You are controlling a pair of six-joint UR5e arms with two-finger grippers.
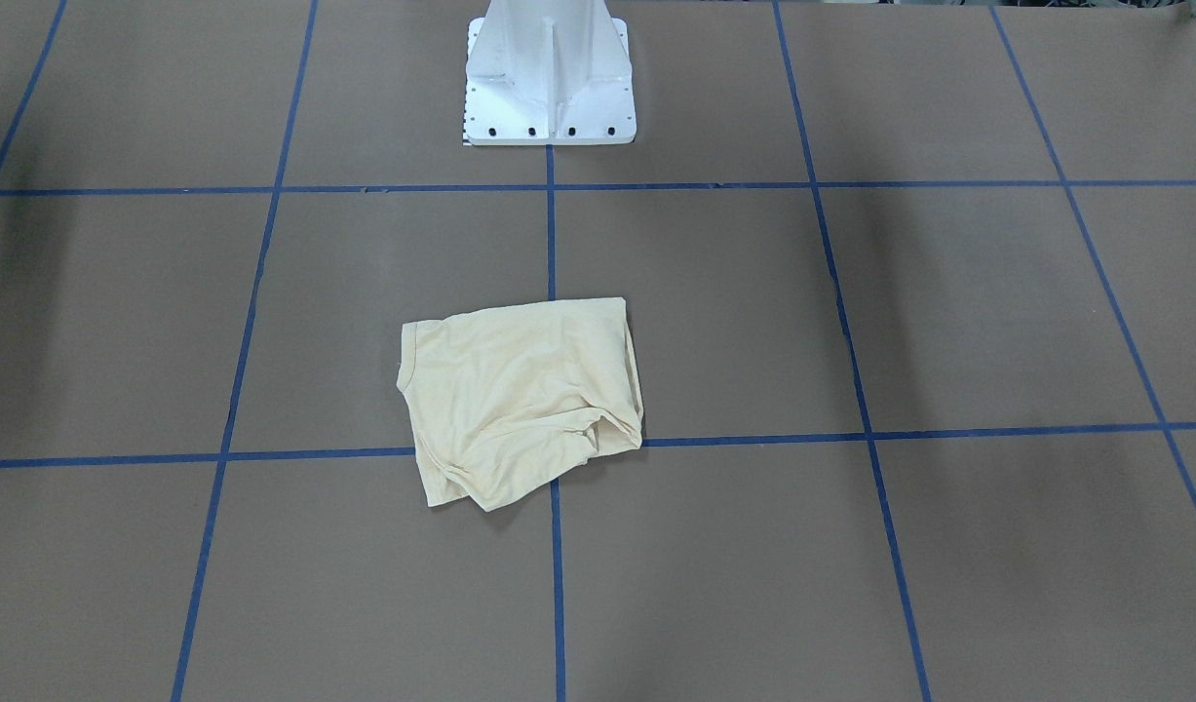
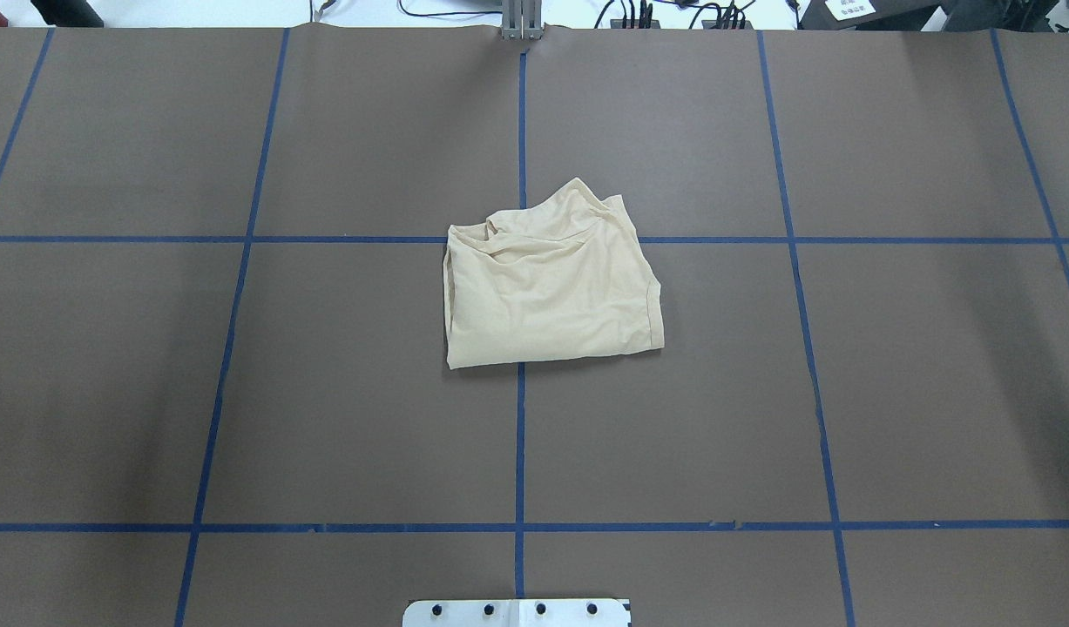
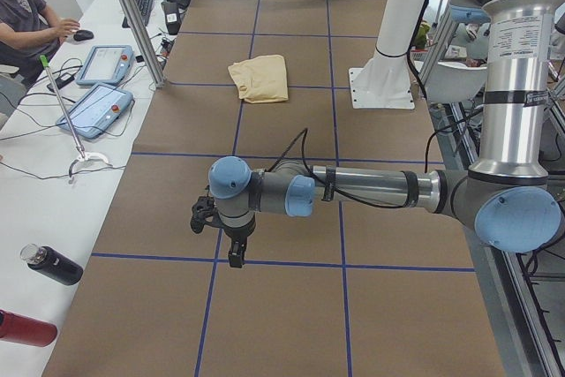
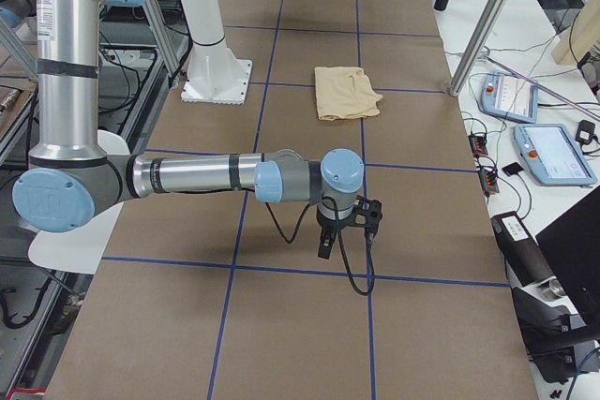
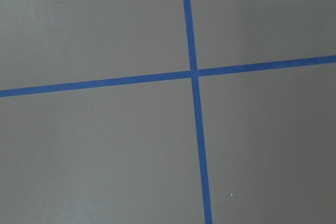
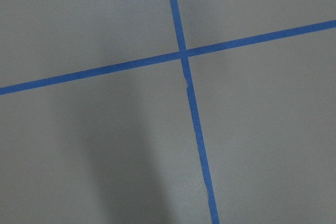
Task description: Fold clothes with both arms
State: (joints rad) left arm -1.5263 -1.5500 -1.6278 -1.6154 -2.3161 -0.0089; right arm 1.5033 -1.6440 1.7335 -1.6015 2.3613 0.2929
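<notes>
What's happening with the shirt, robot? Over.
Left gripper, right gripper: over bare table, open or shut unclear. Shirt lies bundled mid-table, untouched. Nothing seen beside it.

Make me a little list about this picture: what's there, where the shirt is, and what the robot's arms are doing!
shirt: pale yellow, folded into a rumpled bundle
where: middle of the brown table, over crossing blue tape lines
left tool: over bare table, far from the shirt; open or shut unclear
right tool: likewise, at the other end
touching the shirt: nothing

Even diffuse overhead light; soft broad shadows on table (image 2: 368, 392); focus sharp; right wrist view part shadowed.
</notes>
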